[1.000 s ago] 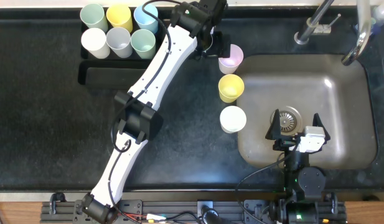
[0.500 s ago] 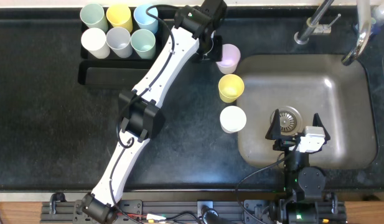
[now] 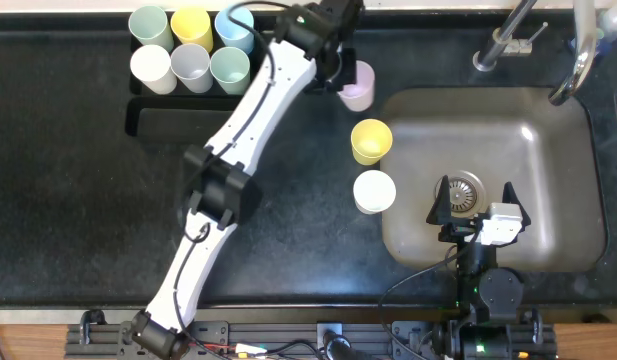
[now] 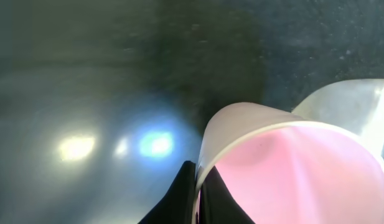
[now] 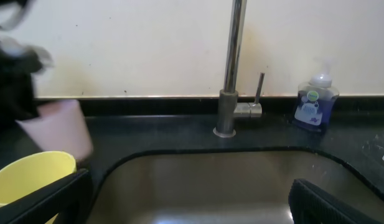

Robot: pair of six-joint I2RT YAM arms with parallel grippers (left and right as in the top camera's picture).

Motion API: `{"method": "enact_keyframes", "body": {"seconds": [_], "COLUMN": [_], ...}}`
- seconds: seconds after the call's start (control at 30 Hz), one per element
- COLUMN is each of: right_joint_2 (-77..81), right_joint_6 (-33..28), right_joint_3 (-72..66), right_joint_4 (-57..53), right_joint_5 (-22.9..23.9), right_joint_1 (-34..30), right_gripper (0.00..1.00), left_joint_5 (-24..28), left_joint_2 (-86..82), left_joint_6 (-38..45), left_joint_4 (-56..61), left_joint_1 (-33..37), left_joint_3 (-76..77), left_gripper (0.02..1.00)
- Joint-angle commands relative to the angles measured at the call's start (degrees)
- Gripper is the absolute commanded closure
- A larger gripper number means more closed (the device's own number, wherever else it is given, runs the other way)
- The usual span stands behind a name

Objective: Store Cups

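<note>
A pink cup hangs tilted just above the counter by the sink's far left corner. My left gripper is shut on its rim; the left wrist view shows one finger outside the pink cup and one inside. A yellow cup and a white cup stand upright along the sink's left edge. Several cups fill a black rack at the far left. My right gripper rests open over the sink with nothing between its fingers. The right wrist view shows the pink cup lifted behind the yellow cup.
The steel sink takes up the right side, with a faucet behind it and a soap bottle on the back ledge. The rack's nearer row has open slots. Dark counter stretches bare to the left.
My left gripper has carried the pink cup a little to the left and farther back, and the cup has tipped over more. The right arm has kept still.
</note>
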Motion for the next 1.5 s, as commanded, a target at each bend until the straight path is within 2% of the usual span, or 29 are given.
{"method": "enact_keyframes", "body": {"seconds": [0.03,0.2,0.27,0.33,0.43,0.53,0.67,0.87,1.5], "right_joint_2": [-0.57,-0.57,-0.57,-0.57,-0.57,-0.57,-0.57,-0.57,-0.57], "right_joint_6": [0.63,0.61,0.61,0.63,0.63,0.61,0.63,0.63,0.63], "right_joint_3": [-0.76,-0.76,-0.76,-0.76,-0.76,-0.76,-0.76,-0.76,-0.76], "right_joint_4": [0.35,0.35,0.35,0.35,0.35,0.35,0.35,0.35,0.35], "right_joint_5": [0.04,0.02,0.04,0.04,0.04,0.02,0.04,0.04,0.04], "right_joint_1": [-0.24,-0.24,-0.24,-0.24,-0.24,-0.24,-0.24,-0.24,-0.24], "right_gripper": [0.003,0.005,0.003,0.003,0.003,0.005,0.003,0.005,0.005], "left_joint_5": [-7.96,-18.34,-21.99,-22.84,-21.07,-18.32,-15.41,-14.51,-12.70], "left_joint_2": [-15.32,-30.88,-37.94,-44.54,-51.89,-54.69,-53.88,-52.04,-42.58], "left_joint_6": [-5.86,-14.12,-17.53,-19.23,-21.75,-24.44,-24.55,-24.55,-24.59], "left_joint_4": [-6.25,-7.89,-4.59,1.14,9.84,13.66,13.40,13.35,18.08], "left_joint_1": [4.76,10.60,12.94,15.72,20.52,25.27,31.15,36.52,37.92], "left_joint_3": [-0.11,-16.59,-27.98,-39.85,-55.06,-63.39,-65.68,-65.68,-65.68], "left_gripper": [0.980,0.958,0.982,0.982,0.982,0.982,0.982,0.982,0.982]}}
